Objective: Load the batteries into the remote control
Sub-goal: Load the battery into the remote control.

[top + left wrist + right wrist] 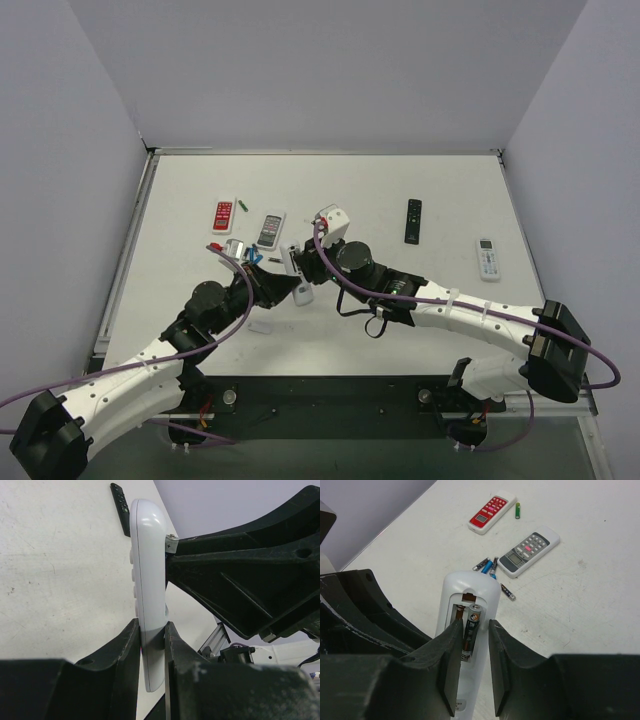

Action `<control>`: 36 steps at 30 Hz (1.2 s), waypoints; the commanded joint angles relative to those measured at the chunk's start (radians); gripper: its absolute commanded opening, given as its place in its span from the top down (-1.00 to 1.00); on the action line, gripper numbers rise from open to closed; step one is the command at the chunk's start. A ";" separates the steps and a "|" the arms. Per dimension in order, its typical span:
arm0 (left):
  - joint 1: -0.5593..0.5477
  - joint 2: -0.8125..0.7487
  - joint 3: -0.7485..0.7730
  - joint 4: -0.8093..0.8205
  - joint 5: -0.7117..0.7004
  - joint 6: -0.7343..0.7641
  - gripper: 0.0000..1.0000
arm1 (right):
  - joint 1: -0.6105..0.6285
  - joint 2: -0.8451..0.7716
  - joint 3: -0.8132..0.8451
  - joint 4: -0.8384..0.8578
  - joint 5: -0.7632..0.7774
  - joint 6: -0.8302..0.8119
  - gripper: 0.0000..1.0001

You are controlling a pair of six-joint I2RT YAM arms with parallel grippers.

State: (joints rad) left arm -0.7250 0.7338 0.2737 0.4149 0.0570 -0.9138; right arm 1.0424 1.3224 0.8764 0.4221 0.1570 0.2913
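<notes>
While the left tool (152, 626) pinches one remote control (147, 555), the right tool (475, 630) straddles one battery (473, 616), slightly spread.

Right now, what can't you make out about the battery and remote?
- Right wrist: battery lower end hidden between right gripper fingers; seating and grip unclear.
- Left wrist: remote control held edge-on by left gripper; its recess faces away.
- Top: both grippers crowd the remote; battery too small to see.

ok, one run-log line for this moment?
left gripper: shut on white remote | right gripper: open, straddling dark battery | dark battery: in remote's recess | loose batteries: on table
</notes>
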 commanded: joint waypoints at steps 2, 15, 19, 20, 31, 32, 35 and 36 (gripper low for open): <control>-0.002 -0.001 0.051 0.067 0.014 -0.002 1.00 | 0.004 -0.005 0.030 0.000 -0.005 0.000 0.46; -0.001 0.012 0.065 0.007 0.006 0.001 1.00 | -0.013 -0.080 0.111 -0.127 -0.098 -0.089 -0.19; -0.001 -0.007 0.078 -0.045 0.007 0.021 1.00 | -0.054 -0.117 0.179 -0.245 -0.204 -0.141 -0.32; -0.001 -0.014 0.078 -0.051 0.009 0.024 1.00 | -0.064 -0.124 0.203 -0.290 -0.232 -0.153 -0.32; 0.002 -0.053 0.134 -0.162 0.072 0.093 1.00 | -0.188 -0.134 0.200 -0.327 -0.552 -0.453 -0.07; 0.001 -0.054 0.137 -0.163 0.078 0.098 1.00 | -0.188 -0.131 0.199 -0.325 -0.568 -0.483 -0.03; 0.001 -0.053 0.150 -0.168 0.098 0.108 1.00 | -0.189 -0.115 0.203 -0.324 -0.597 -0.546 0.03; 0.001 -0.051 0.153 -0.169 0.104 0.112 1.00 | -0.188 -0.112 0.205 -0.321 -0.606 -0.555 0.05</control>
State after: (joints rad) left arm -0.7250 0.6933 0.3676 0.2356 0.1131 -0.8410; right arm 0.8516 1.1938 1.0760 0.0765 -0.3424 -0.1268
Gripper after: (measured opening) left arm 0.281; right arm 0.488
